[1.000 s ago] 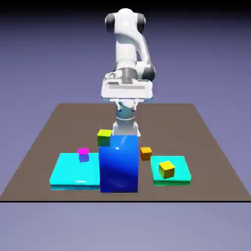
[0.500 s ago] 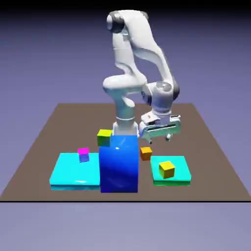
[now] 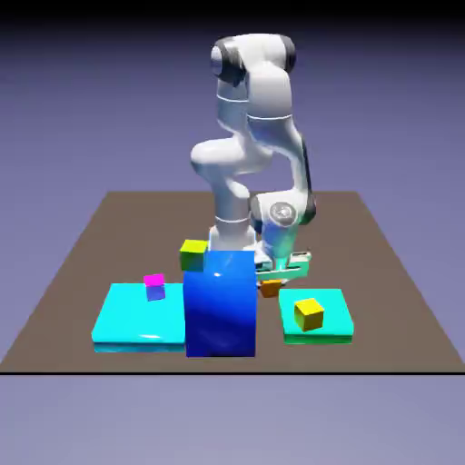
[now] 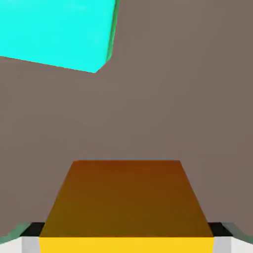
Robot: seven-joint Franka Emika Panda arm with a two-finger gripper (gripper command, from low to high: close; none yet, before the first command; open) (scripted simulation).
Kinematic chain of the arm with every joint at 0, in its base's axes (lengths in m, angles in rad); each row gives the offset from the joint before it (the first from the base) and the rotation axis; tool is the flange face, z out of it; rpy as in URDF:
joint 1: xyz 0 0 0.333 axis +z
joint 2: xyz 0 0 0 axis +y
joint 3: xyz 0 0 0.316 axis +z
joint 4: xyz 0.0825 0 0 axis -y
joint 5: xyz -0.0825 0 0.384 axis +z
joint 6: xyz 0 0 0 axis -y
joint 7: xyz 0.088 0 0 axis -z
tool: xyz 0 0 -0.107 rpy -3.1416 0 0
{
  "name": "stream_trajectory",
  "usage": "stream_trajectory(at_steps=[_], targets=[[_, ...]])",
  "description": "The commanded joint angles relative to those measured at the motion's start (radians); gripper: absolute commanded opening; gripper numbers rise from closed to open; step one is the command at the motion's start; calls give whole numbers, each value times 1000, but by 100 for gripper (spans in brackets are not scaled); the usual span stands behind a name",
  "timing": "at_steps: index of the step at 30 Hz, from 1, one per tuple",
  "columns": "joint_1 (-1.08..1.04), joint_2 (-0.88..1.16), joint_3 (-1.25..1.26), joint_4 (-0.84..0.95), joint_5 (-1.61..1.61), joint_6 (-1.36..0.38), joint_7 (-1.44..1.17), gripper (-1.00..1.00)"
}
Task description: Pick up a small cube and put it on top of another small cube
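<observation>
The gripper (image 3: 273,275) is low over the orange cube (image 3: 270,289), which sits on the table (image 3: 381,272) between the blue block (image 3: 220,304) and the green slab (image 3: 341,325). In the hand view the cube (image 4: 126,200) fills the space between the fingertips (image 4: 30,236). I cannot tell if the fingers already press it. If they close off-centre, the cube may twist or slip out. The block is close and the hand could touch it.

Orange cube (image 3: 271,289) half behind end effector (image 3: 272,275)
</observation>
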Motion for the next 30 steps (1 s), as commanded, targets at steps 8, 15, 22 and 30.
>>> stream_trajectory(at_steps=[8,15,22,30], targets=[[-6,-229,8,24,-11,-240,32,-100],[-7,-204,71,270,-104,-408,-237,-100],[14,-141,83,503,-249,-539,-534,-100],[85,-1,-25,665,-492,-562,-844,-100]])
